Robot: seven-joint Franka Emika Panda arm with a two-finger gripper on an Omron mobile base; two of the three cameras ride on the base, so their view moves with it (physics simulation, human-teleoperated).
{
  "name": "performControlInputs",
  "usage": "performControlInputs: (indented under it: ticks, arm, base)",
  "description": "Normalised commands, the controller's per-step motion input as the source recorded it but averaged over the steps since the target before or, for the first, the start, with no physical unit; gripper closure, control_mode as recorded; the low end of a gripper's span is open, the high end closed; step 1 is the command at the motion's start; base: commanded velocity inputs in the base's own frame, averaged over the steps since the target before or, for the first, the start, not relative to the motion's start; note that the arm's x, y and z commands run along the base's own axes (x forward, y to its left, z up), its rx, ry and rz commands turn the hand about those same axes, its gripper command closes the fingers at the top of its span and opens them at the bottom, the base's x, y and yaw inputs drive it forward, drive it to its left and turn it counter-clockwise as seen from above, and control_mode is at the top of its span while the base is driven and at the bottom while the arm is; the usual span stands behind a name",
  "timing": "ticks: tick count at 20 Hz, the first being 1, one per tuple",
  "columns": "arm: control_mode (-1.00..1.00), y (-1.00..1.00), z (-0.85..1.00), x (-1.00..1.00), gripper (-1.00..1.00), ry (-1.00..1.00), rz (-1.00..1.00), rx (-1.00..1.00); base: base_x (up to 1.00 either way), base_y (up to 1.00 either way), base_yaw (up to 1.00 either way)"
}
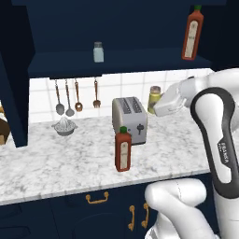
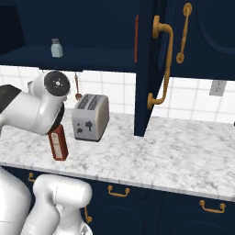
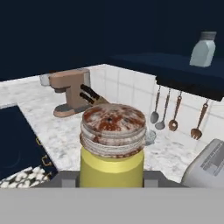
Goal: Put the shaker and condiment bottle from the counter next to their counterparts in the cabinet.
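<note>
gripper (image 3: 112, 183) clamped on yellow shaker (image 3: 112, 151) nr toaster (image 1: 130, 119), red bottle (image 1: 123, 148) upright on counter (image 1: 56, 163)

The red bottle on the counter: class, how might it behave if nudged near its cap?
The red bottle would probably tip: it stands tall on a narrow base. Once down, its boxy body would likely lie still on the smooth counter.

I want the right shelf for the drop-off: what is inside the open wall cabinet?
On the cabinet shelf stand a pale shaker and, far to its right, a red bottle with green cap. The shelf's dark back corners are too dim to tell.
</note>
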Motion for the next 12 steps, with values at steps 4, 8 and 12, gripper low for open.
performControlInputs:
  ticks: [4, 8, 12]
  arm:
    - [-1.0, 0.0, 0.85, 0.0, 1.0, 0.24, -0.26, 0.0]
    - [-1.0, -0.01, 0.68, 0.29, 1.0, 0.28, -0.17, 0.04]
    - [-1.0, -0.27, 0.37, 0.41, 1.0, 0.12, -0.04, 0.1]
  base:
    - [0.0, 0.0, 0.0]
    - [0.0, 0.0, 0.0]
    - [0.0, 0.0, 0.0]
